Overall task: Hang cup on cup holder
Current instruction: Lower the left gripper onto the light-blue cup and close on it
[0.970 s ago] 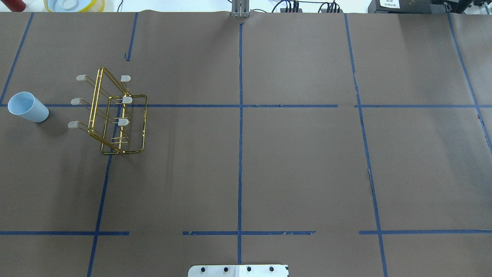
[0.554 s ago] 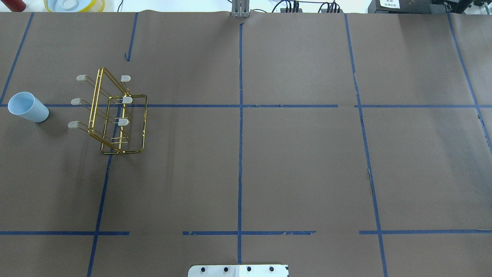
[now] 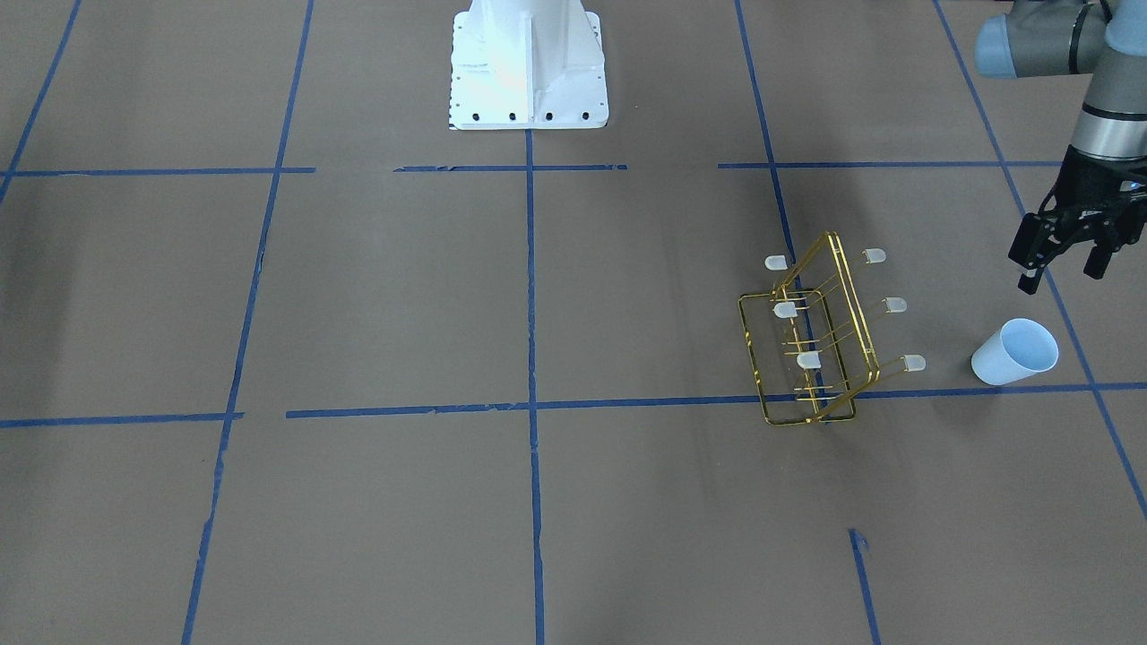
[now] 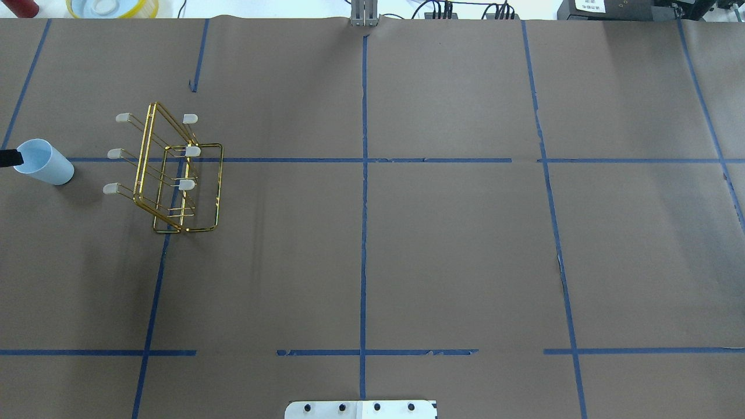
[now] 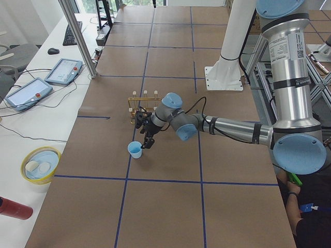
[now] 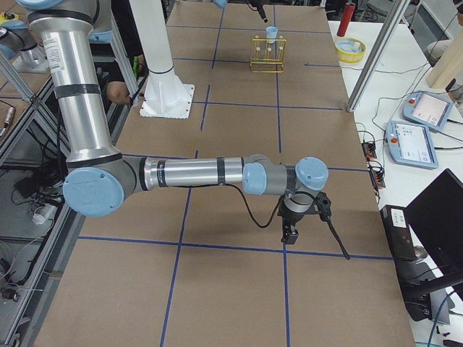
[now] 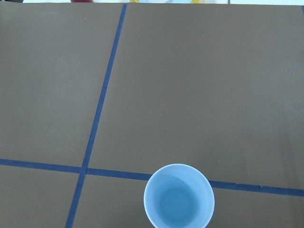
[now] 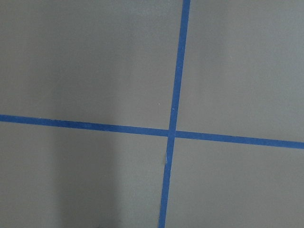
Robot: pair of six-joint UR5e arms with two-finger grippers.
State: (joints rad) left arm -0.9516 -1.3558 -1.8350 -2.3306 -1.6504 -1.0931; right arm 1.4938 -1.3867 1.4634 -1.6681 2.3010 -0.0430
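Observation:
The pale bluish-white cup stands upright, mouth up, on the brown table, also in the overhead view and the left wrist view. The gold wire cup holder stands beside it with nothing on its white-capped prongs; it also shows in the overhead view. My left gripper is open and empty, hovering above the table just on the robot's side of the cup. One black fingertip shows at the overhead view's left edge. My right gripper shows only in the exterior right view, far from both; it is open and empty.
A yellow bowl and a red bottle sit beyond the table's far edge. A white post is at the middle of the table's edge. Blue tape lines cross the brown paper.
A black fingertip of my left gripper has come into the overhead view at its left edge, next to the cup's rim. The cup and the holder have not moved.

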